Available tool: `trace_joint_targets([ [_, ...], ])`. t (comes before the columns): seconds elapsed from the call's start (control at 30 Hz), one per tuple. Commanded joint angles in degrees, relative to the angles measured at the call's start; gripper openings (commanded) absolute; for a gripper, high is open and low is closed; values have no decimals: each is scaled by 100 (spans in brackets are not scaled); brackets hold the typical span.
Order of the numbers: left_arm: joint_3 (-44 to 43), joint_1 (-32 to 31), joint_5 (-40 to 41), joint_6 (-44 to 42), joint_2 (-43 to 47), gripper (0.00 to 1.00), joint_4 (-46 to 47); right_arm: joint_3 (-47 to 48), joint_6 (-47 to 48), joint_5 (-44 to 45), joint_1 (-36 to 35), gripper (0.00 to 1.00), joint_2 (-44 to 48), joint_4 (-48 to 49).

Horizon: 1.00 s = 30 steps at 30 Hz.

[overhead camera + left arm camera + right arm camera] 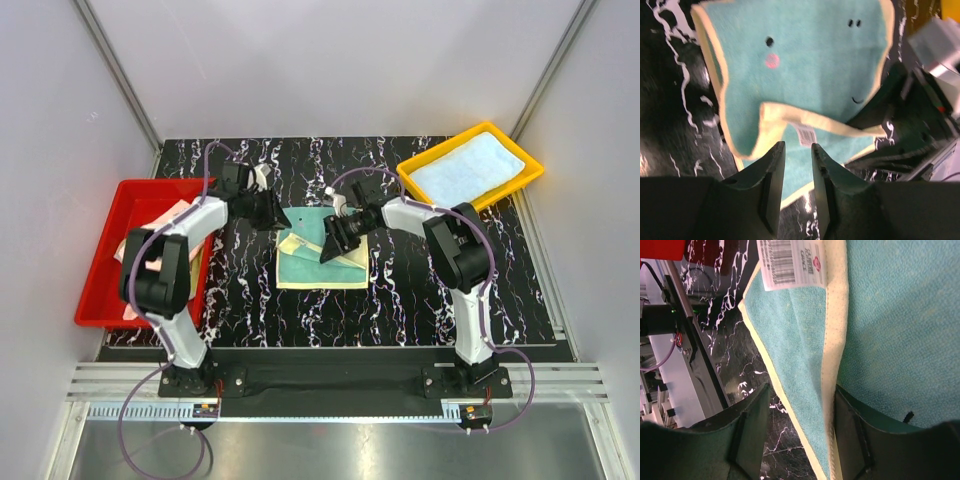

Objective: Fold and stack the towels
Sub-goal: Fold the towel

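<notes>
At the centre of the overhead view a teal towel [305,268] lies on the black, white-veined marble-look table [400,300]. It is soft terry with a pale cream hem, and one flap is folded back over itself, so the outline is uneven. The left wrist view shows the nap of the towel [810,55] with a stitched face: three dark dots, one pink cheek spot and a small curved mouth. One white label [805,134] sits at the folded edge, and the right wrist view shows a barcode on that label [792,262].

There are two rigid plastic trays. The red tray [100,290] at left holds a peach-pink cloth [168,213] and a strip of pale yellow-green [198,272], both largely hidden by the arm. The yellow tray [440,145] at upper right holds one fluffy light blue towel [468,168], lying flat.

The left gripper [275,215] is at the teal towel's upper left corner; its two dark fingers [772,185] stand slightly apart, with nothing pinched between them. The right gripper [328,252] is over the towel's middle. Its jaws are spread, and the cream hem of the towel [890,315] runs between them, unclamped.
</notes>
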<state>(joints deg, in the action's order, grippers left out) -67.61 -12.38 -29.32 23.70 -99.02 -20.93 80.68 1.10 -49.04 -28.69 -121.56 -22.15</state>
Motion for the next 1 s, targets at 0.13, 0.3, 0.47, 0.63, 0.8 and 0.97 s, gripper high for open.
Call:
trace_joint_targets([
  [0.13, -1016, 69, 23, 126, -1092, 32, 133, 562, 30, -53, -76, 58, -227, 185],
  [0.3, -1228, 104, -65, 161, -1505, 32, 220, 860, 83, -97, -111, 58, -482, 62],
  [0.47, -1210, 113, -118, 205, -1664, 32, 352, 1116, 65, -97, -216, 58, -729, -9],
  [0.63, -1131, 148, -170, 214, -1734, 31, 396, 1309, 4, -97, -392, 58, -843, 44],
  [0.8, -771, 175, -267, 389, -1638, 31, 783, 1397, 21, -54, -506, 58, -861, 27],
  [0.97, -727, 175, -267, 407, -1647, 31, 792, 1161, 83, 148, -603, 58, -536, 88],
])
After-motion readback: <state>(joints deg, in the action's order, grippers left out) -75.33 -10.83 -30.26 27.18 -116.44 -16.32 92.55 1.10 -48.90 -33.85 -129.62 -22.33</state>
